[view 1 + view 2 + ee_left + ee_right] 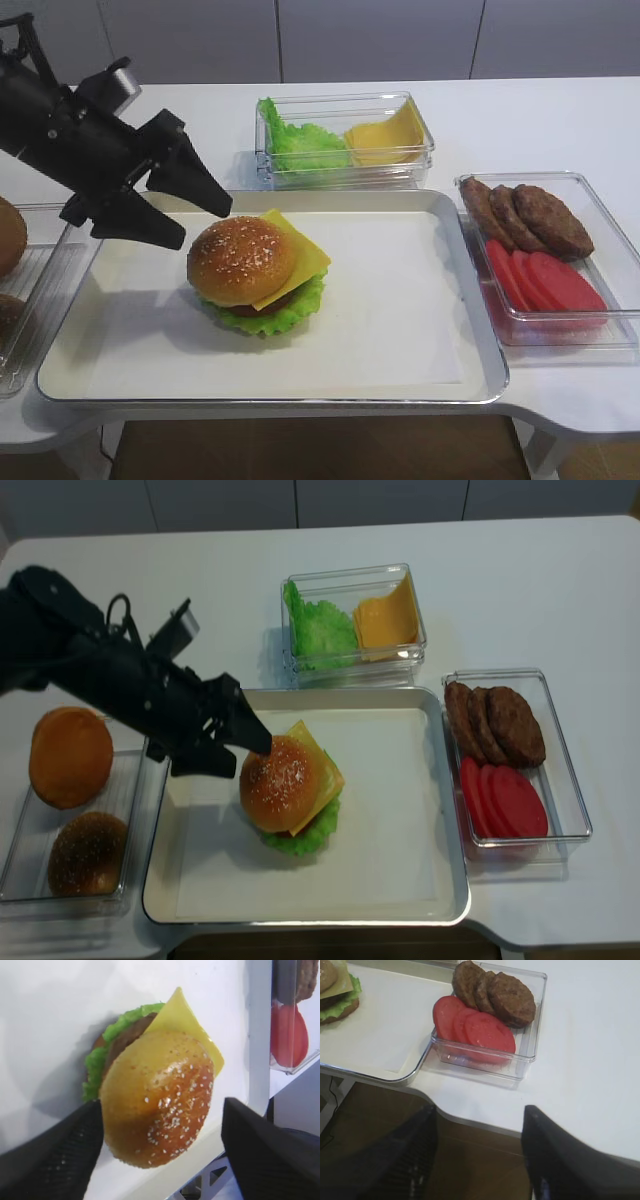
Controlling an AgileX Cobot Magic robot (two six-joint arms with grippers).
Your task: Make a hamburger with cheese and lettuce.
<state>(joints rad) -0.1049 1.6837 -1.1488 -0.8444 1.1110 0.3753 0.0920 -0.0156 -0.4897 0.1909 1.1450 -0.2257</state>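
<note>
- From the front we look down across the worktop.
- Our second high view looks more steeply down.
- Our left wrist view sits close above the hamburger, which both high views share.
- Our right wrist view looks down at the tomato box, also seen from above.

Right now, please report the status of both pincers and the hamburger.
Left pincer open, beside the hamburger, not gripping. Right pincer open, empty, off the tray. Hamburger assembled, bun top on, cheese and lettuce showing. Nothing in the way.
</note>
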